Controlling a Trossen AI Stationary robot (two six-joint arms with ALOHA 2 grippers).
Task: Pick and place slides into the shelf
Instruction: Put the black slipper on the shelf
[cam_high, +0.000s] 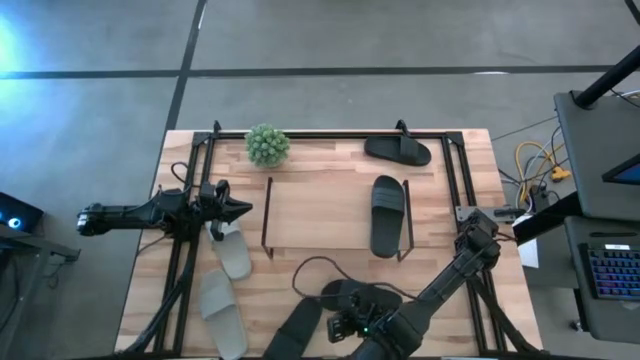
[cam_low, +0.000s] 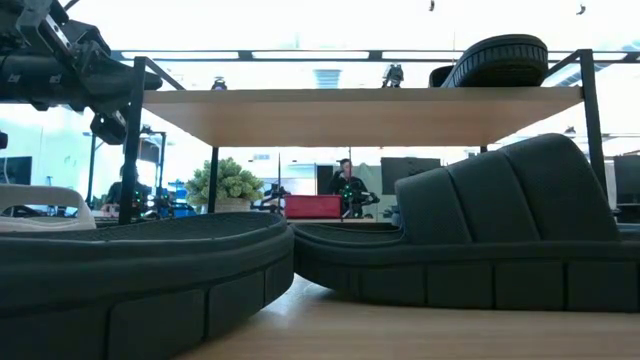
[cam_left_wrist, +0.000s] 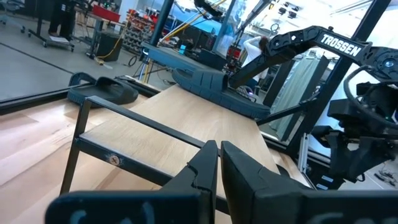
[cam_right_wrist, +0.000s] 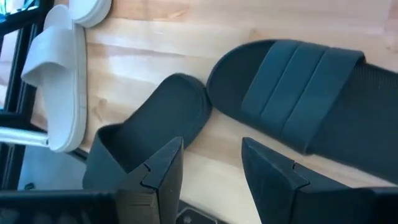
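The shelf (cam_high: 320, 212) stands mid-table, a pale board on dark wire legs. One black slide (cam_high: 388, 215) lies on its right end; it also shows in the low view (cam_low: 500, 60). Another black slide (cam_high: 398, 150) lies on the table behind the shelf. Two black slides (cam_right_wrist: 155, 124) (cam_right_wrist: 298, 87) lie heel to toe near the front edge. My right gripper (cam_right_wrist: 211, 162) is open above the gap between them and touches neither. Two pale slides (cam_high: 232, 252) (cam_high: 222, 310) lie at the left. My left gripper (cam_high: 240, 210) is shut and empty, level, at the shelf's left end.
A small green plant (cam_high: 267, 145) stands behind the shelf's left end. A black rail frame (cam_high: 195, 190) runs round the table top. Bare wood (cam_high: 320, 215) shows on the shelf's left and middle.
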